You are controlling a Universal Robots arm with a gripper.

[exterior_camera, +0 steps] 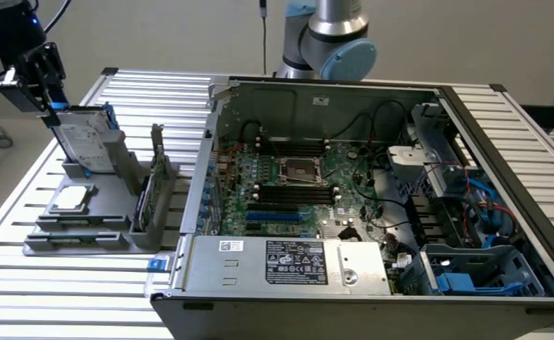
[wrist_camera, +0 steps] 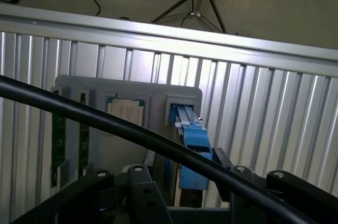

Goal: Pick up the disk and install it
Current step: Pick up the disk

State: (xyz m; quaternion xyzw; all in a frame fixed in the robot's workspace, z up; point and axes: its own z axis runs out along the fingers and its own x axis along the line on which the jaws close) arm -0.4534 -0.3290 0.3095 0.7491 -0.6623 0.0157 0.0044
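The disk (exterior_camera: 86, 145) stands on edge in a slot of the grey holder (exterior_camera: 98, 212), on the exterior view's left and well apart from the open computer case (exterior_camera: 447, 99). Its long axis runs up and down, leaning a little as the exterior view shows it. The broad labelled face is turned toward the exterior camera, and the blue carrier frames its narrow edges. I judge it is parked upright like this so its upper end stays free of the holder, with bare space on both flat sides for me to reach.

In the wrist view I look almost straight along the disk's (wrist_camera: 191, 139) thin blue edge. It runs away from me into its slot, so its faces line up with my fingers (wrist_camera: 138, 176).

My gripper (exterior_camera: 50, 110) is at the disk's upper end with the fingers spread wide but not fully, one on each side of the blue edge. I have hold of nothing, and I cannot tell whether either pad touches the carrier.

The holder also carries the small square chip (exterior_camera: 73, 200) lying flat in its recess, and the green card (exterior_camera: 147, 198) standing in another slot. I touch neither of them. A black cable (wrist_camera: 105, 121) crosses in front of the wrist camera. Everything rests on the slatted metal table (exterior_camera: 31, 283).
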